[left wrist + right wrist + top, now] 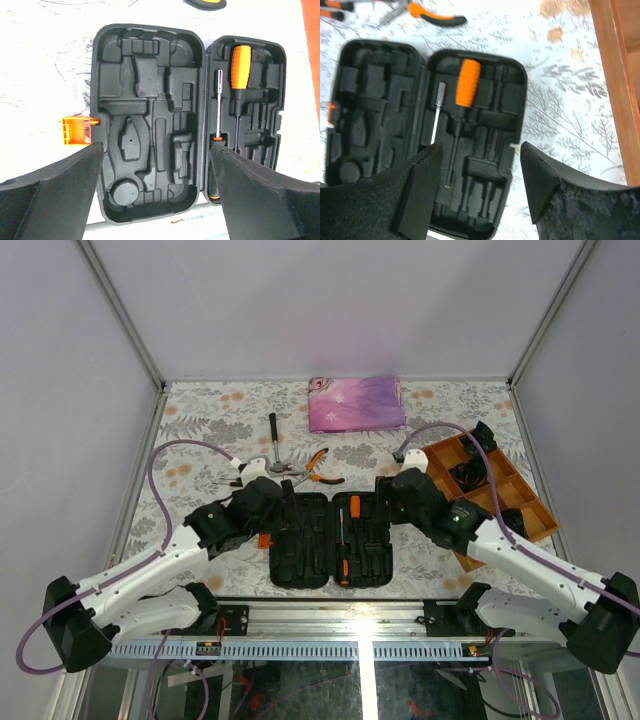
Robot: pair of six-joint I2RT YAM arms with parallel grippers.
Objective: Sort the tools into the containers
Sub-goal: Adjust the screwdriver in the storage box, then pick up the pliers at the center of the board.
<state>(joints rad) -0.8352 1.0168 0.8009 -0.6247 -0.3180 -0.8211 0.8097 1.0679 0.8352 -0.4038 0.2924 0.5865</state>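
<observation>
Your left end effector [156,146], released and empty over the case [300,540], is nearer the hammer [273,440], which lies lengthwise toward the counter's far edge.

Open tool case [375,110]; orange screwdriver [466,87] slotted in right half; pliers [437,19] beyond.

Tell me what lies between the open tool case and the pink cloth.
Orange-handled pliers lie between the case and the cloth, the hammer just left of them; the top view shows it.
</observation>
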